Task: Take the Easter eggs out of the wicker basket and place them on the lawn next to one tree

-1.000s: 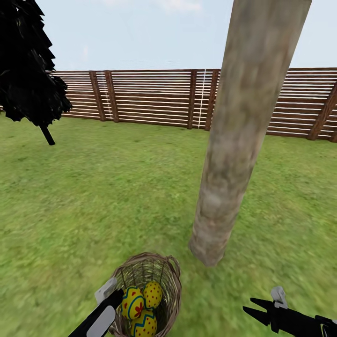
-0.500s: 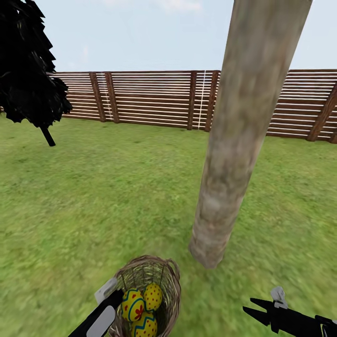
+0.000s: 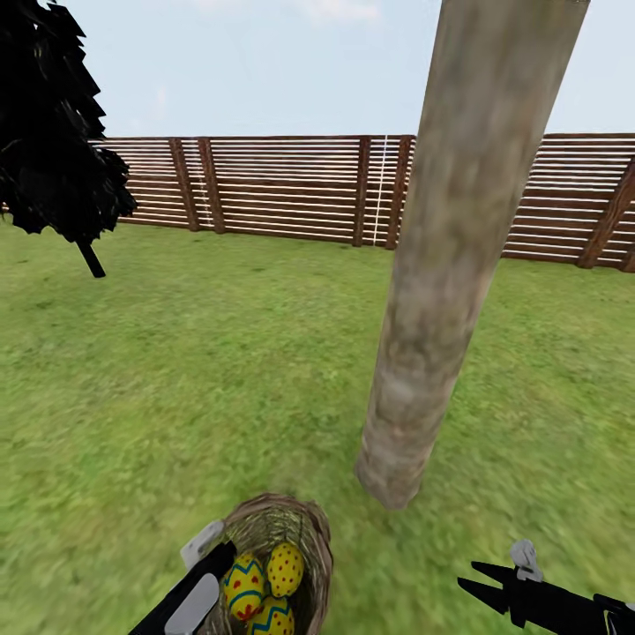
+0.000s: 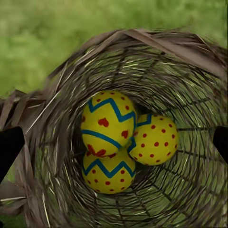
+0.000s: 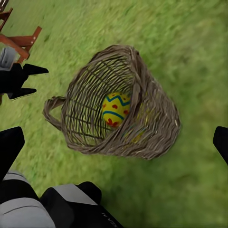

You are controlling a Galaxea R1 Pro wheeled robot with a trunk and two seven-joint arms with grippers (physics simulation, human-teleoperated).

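Holding basket (image 3: 304, 529) near tree (image 3: 441, 291), three eggs (image 4: 121, 137) inside.
Left gripper (image 3: 205, 557) at basket rim, grip state unclear; right gripper (image 3: 494, 586) open, empty. Risk: basket tips, eggs roll across lawn (image 3: 194, 370).

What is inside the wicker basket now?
Three Easter eggs lie together inside the wicker basket, touching one another. The basket's floor beneath them is covered.

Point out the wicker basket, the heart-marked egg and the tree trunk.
wicker basket (image 5: 156, 118): right wrist view, woven outer wall.
heart-marked egg (image 4: 108, 122): left wrist view, yellow middle of the shell.
tree trunk (image 3: 450, 265): head view, mid-height bark.
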